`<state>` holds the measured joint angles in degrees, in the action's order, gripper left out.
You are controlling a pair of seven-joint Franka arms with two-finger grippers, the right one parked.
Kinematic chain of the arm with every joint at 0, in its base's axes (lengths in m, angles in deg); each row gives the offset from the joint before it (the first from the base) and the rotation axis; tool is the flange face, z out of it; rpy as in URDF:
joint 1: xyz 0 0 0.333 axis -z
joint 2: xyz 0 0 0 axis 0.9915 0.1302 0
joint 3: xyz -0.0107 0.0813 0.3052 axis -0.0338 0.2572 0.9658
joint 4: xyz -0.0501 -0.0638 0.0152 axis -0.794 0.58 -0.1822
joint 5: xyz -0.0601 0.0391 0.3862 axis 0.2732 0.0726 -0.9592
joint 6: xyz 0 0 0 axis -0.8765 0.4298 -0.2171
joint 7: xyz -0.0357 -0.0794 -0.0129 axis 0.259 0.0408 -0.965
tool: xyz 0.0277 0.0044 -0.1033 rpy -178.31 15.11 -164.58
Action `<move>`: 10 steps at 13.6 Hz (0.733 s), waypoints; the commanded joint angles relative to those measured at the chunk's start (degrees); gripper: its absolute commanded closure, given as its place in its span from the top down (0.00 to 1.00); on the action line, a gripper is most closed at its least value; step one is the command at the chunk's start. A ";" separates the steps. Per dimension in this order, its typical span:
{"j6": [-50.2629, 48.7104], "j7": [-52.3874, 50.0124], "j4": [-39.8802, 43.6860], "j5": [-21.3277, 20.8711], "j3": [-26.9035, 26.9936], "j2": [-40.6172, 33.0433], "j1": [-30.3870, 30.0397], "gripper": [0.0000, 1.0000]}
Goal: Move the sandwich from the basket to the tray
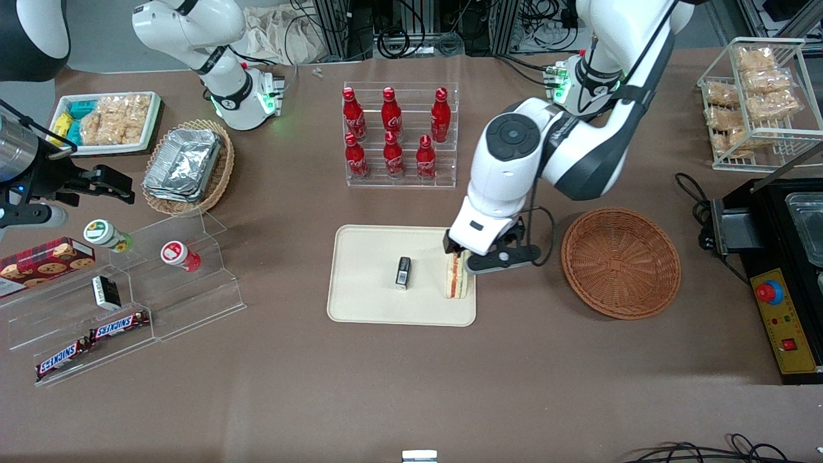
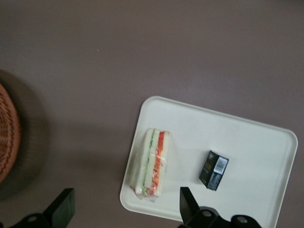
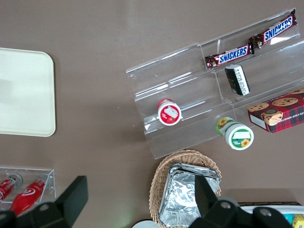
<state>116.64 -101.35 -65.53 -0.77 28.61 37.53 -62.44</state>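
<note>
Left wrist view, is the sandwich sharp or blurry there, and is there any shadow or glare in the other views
Left wrist view: the sandwich on the tray looks slightly soft, its filling stripes still readable; the open gripper frames it, and a dim shadow rings the basket. Front view: the arm's shadow falls over the tray's edge nearest the basket. Right wrist view: the foil containers glint, otherwise even light.

The white arm's black two-finger gripper (image 1: 460,256) hangs over the clear-wrapped triangular sandwich (image 1: 456,279) lying on the cream rectangular tray (image 1: 366,302), beside the round reddish-brown wicker basket (image 1: 620,262).
</note>
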 commanded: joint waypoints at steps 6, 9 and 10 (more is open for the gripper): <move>-12.48 13.46 5.11 12.81 11.26 -5.87 0.13 0.99; -17.92 20.23 5.11 15.89 16.98 -9.13 0.13 0.99; -19.94 22.42 5.02 16.07 18.38 -10.18 0.22 0.99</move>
<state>100.41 -82.88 -60.18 13.66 44.61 29.83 -62.64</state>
